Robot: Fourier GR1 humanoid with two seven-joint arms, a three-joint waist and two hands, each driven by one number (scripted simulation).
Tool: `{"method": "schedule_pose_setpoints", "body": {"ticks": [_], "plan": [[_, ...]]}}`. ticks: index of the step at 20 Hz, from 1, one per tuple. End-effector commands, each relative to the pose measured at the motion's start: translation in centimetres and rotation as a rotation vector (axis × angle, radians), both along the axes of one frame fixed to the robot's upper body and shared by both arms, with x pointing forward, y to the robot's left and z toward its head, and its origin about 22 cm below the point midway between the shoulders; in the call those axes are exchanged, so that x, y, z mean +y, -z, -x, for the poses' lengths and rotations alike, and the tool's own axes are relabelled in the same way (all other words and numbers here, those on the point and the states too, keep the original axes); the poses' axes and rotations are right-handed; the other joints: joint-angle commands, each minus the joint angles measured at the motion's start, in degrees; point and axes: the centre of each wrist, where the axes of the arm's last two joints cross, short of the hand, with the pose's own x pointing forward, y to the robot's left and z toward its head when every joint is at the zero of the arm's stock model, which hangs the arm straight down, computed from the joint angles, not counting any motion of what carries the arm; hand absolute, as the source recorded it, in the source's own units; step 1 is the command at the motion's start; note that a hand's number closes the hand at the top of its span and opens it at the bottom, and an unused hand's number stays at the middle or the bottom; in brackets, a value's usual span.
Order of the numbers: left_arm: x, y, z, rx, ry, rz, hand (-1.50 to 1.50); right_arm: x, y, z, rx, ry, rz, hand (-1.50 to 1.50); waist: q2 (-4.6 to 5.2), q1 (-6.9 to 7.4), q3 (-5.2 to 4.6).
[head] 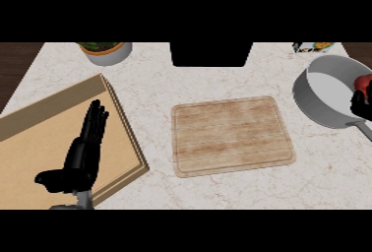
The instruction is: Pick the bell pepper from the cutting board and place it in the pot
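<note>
Placing step in hand. Bell pepper [362, 81] over pot [323, 93], off the cutting board [232, 136], apparently clamped by right hand [361, 104] fingers. Left hand [85, 147] resting, fingers straight. Next: release into pot.

Quick count: one cutting board [232, 136] right of the left hand [81, 156] and one big open tray under the hand, one pot [328, 93], one red pepper [363, 82], one plant pot [106, 52]

Readable text: I can make out none.
Package [315, 47] at the counter's [218, 192] far right edge: its print is too small to read.
</note>
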Motion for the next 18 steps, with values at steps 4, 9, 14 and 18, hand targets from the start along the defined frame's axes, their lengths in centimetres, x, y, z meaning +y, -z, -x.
{"method": "schedule_pose_setpoints", "body": {"ticks": [4, 9, 14, 18], "plan": [[0.7, 0.4, -0.8, -0.001, 0.012, -0.001, 0.0, -4.9, 4.4, -0.9, 0.155, 0.041, -0.041, 1.5, 0.25, 0.49, 0.04], [-0.5, 0.2, -0.6, -0.003, 0.021, 0.016, 0.0, -5.8, 5.9, -1.5, 0.302, 0.235, -0.112, -1.5, 0.39, 1.04, 0.05], [-0.1, 0.6, -0.4, -0.008, 0.034, 0.014, 0.0, -6.0, 7.4, -1.6, 0.249, 0.057, -0.285, -1.5, 0.39, 1.05, 0.12], [0.1, -0.3, -0.7, 0.001, 0.002, 0.018, 0.0, -6.1, 6.9, -1.3, -0.049, 0.006, -0.473, -1.5, -0.05, -0.3, 0.17]]}}
